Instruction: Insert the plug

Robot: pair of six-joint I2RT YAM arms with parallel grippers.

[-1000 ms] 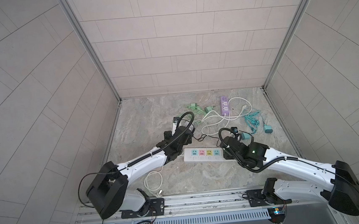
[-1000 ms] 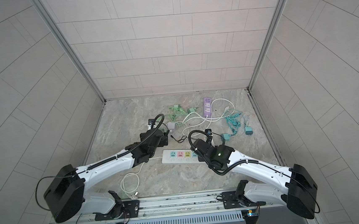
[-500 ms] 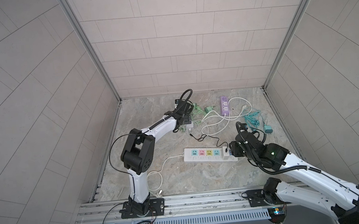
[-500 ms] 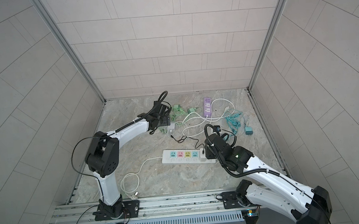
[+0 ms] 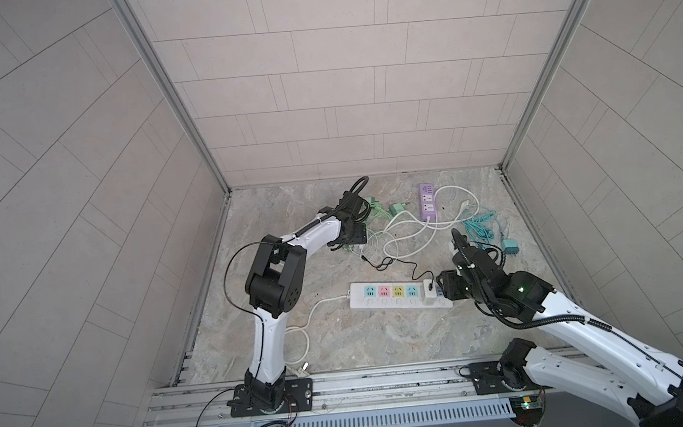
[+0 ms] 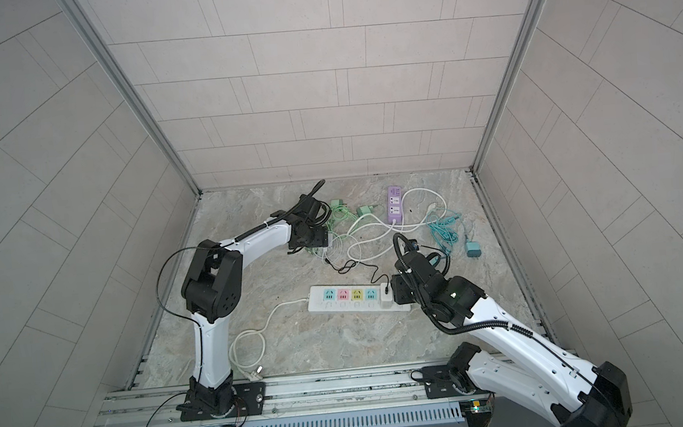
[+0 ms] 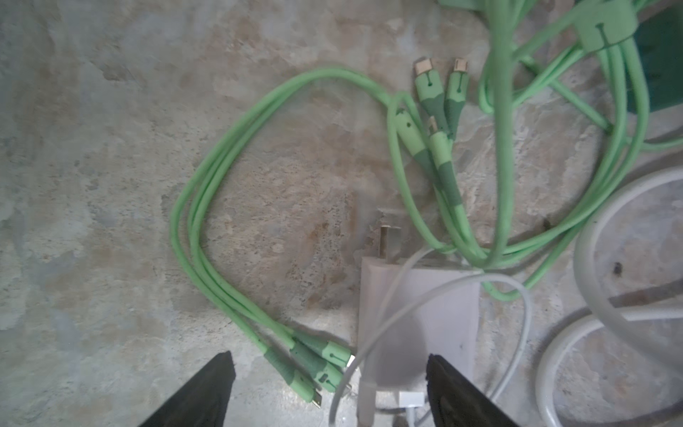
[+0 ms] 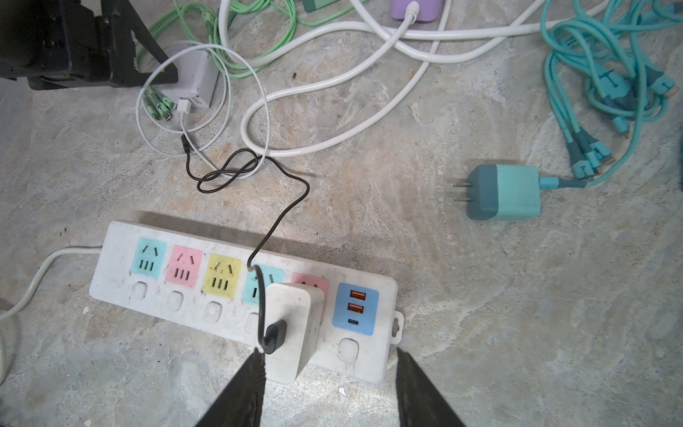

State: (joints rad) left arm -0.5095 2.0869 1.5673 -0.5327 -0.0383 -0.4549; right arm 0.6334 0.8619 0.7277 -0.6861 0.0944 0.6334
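A white power strip [image 5: 359, 302] [image 6: 318, 304] [image 8: 118, 266] with coloured sockets lies mid-floor. A white charger plug [image 8: 292, 329] [image 5: 430, 293] [image 6: 386, 298] with a black cable stands in its pink socket near the right end. My right gripper [image 8: 329, 369] [image 5: 442, 294] [image 6: 396, 297] is open there, one finger beside the charger, the other clear of it. A second white plug [image 7: 417, 314] [image 8: 196, 85] lies flat among green cables [image 7: 207, 222], prongs showing. My left gripper [image 7: 329, 373] [image 5: 350, 239] [image 6: 313, 242] hovers open over it, holding nothing.
A purple power strip [image 5: 427, 201] and a green charger [image 5: 395, 209] lie at the back. A teal charger [image 8: 510, 192] with tangled teal cables [image 8: 606, 85] sits to the right. Thick white cable [image 8: 332, 85] loops across the middle. Tiled walls enclose three sides.
My left arm swung from beside the power strip to the back, over the white plug among the green cables. My right gripper drew back to the strip's right end.
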